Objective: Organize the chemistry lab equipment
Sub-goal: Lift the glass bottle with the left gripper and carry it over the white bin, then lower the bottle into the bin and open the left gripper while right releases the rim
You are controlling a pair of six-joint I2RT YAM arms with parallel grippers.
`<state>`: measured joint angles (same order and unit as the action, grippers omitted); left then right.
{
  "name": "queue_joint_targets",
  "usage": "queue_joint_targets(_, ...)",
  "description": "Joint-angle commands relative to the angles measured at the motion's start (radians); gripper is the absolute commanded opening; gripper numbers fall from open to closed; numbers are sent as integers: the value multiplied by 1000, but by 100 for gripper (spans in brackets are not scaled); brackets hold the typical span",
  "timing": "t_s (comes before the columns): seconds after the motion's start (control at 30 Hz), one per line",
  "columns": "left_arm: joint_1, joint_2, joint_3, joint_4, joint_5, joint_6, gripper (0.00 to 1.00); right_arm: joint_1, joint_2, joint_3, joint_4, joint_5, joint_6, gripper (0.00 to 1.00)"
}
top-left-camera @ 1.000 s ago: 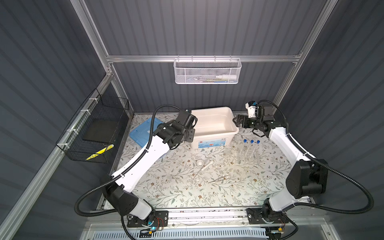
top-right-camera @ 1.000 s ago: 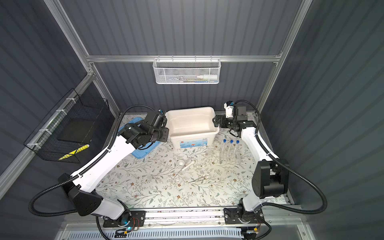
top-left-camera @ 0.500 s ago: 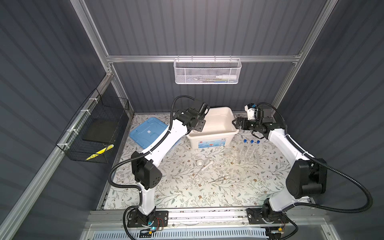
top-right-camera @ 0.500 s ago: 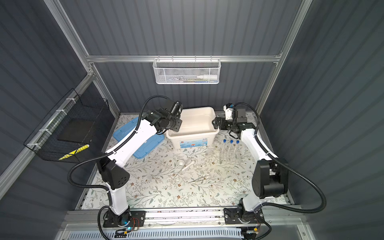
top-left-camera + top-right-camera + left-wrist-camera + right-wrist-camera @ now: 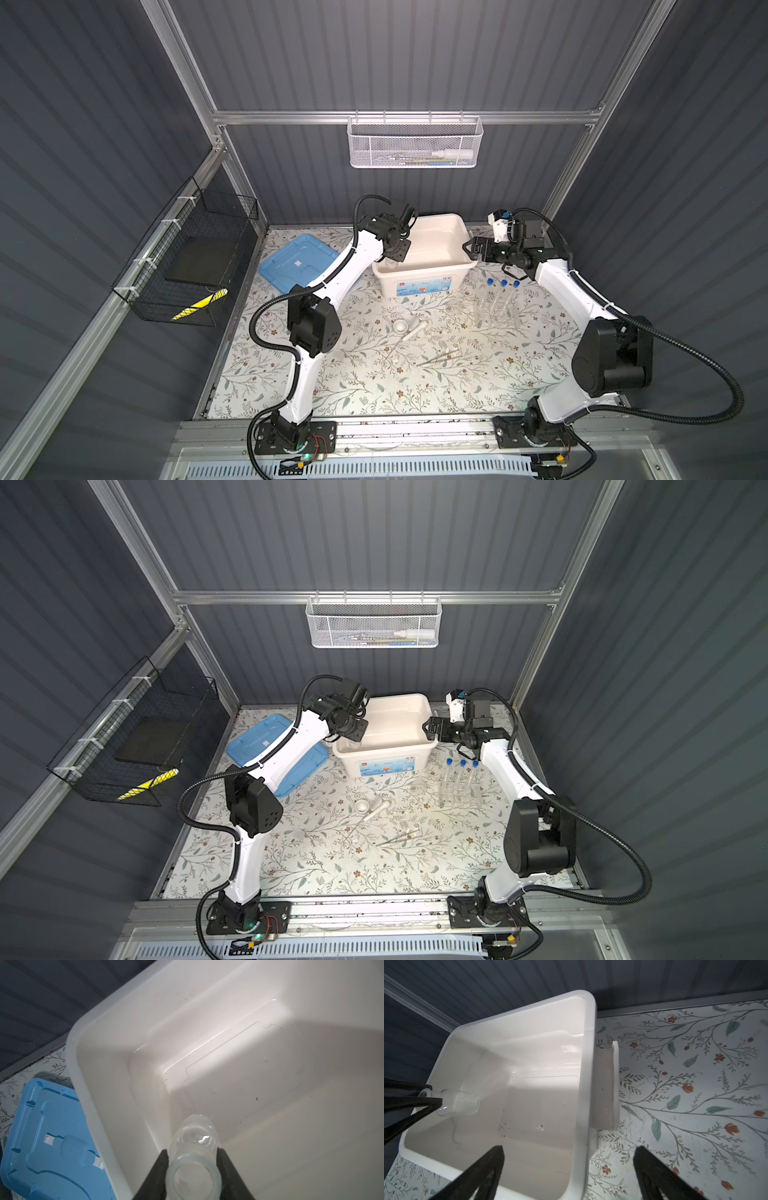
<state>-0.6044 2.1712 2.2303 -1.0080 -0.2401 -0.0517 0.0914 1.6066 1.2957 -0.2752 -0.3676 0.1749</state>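
In a top view the left gripper [image 5: 393, 261] hangs over the left corner of the cream box [image 5: 419, 286], clamped on the small clear glass flask [image 5: 390, 266], and the right gripper [image 5: 471, 249] sits spread wide at the box's opposite end. The test tubes [image 5: 503, 293] in their rack [image 5: 492, 313], the mortar [image 5: 400, 326], pestle [image 5: 414, 331] and tweezers [image 5: 439, 358] all lie on the mat [image 5: 374, 386] in front of the box. Over to the left wrist view: the flask is pinched just below its lip, body pointing into the box (bare floor, a few dark specks), up near rim height, I'd judge. Let go from here and glass could hit hard plastic, bounce or crack. The hold is narrow on slick glass, so a slip or swivel is the other worry. Right wrist view now: those spread fingers [image 5: 490, 1163] straddle the box's end rim beside its handle [image 5: 607, 1084], though whether they touch it I cannot tell. Closing or pushing there could shove the box and knock its wall against the flask.
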Motion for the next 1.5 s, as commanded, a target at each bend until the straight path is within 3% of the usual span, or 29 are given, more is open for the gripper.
queue_joint_targets(0.0, 11, 20, 2, 28, 34, 13, 28, -7, -21, -10, 15, -13, -3, 99)
queue_joint_targets(1.47, 46, 201, 0, 55, 147, -67, 27, -15, -11, -23, 17, -25, 1, 99)
